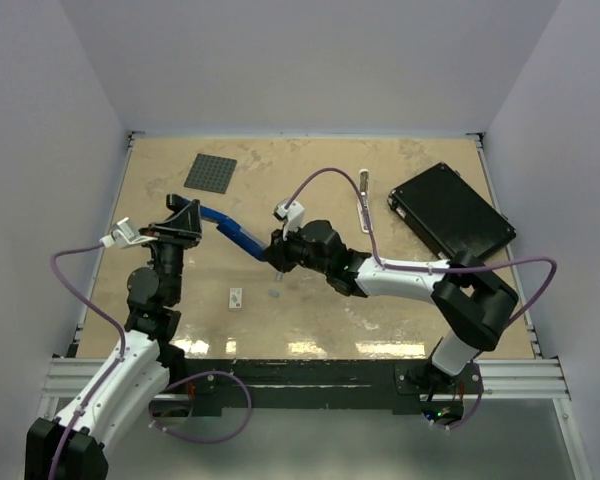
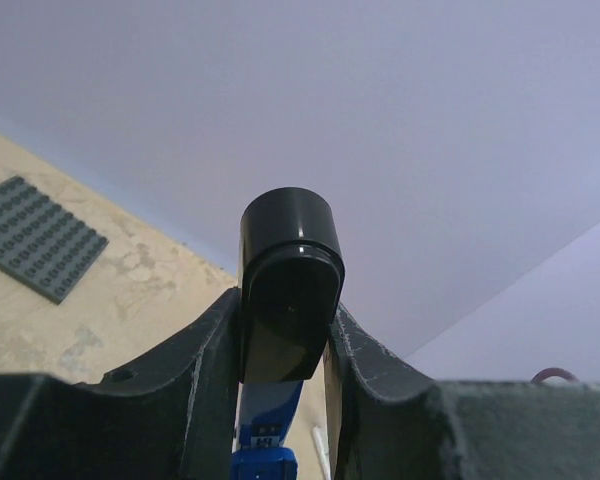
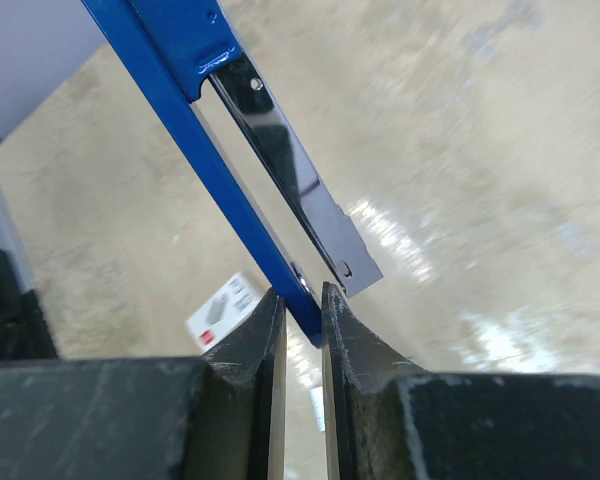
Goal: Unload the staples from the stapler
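2 prs jaws on 1 stapler [image 1: 235,232]; 1 blk box [image 1: 450,212] nearby

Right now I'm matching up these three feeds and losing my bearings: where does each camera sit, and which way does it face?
Top external: above and behind the robot, looking down on the table; left arm and right arm show, left hand and right hand each gripping the stapler.
Left wrist: on the left arm, looking along its fingers past the stapler's black end toward the back wall.
Right wrist: on the right arm, looking down between its fingers at the stapler's blue rail and the table.
Shared: all three show the stapler.
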`<state>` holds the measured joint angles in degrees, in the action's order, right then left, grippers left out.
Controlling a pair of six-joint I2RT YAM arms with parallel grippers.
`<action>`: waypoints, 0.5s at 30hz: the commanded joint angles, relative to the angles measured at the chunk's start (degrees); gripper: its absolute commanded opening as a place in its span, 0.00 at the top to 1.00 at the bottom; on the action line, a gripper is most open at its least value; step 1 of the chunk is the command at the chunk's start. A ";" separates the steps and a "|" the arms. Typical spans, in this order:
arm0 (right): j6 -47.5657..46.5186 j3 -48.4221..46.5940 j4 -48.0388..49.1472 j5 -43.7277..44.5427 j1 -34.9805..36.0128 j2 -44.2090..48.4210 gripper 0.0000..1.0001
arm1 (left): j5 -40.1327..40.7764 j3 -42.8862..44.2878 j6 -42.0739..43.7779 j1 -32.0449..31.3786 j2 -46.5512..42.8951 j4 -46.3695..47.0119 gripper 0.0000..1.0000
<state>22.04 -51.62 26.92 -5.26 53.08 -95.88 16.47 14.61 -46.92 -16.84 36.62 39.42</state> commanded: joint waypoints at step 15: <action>-58.48 2.04 19.05 4.29 -3.25 17.91 1.00 | -17.70 3.40 -7.14 -1.70 -8.41 -0.73 0.80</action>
<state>-22.13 -50.68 29.63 -0.05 49.93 -82.78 10.39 15.14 -50.04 -16.86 28.99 40.64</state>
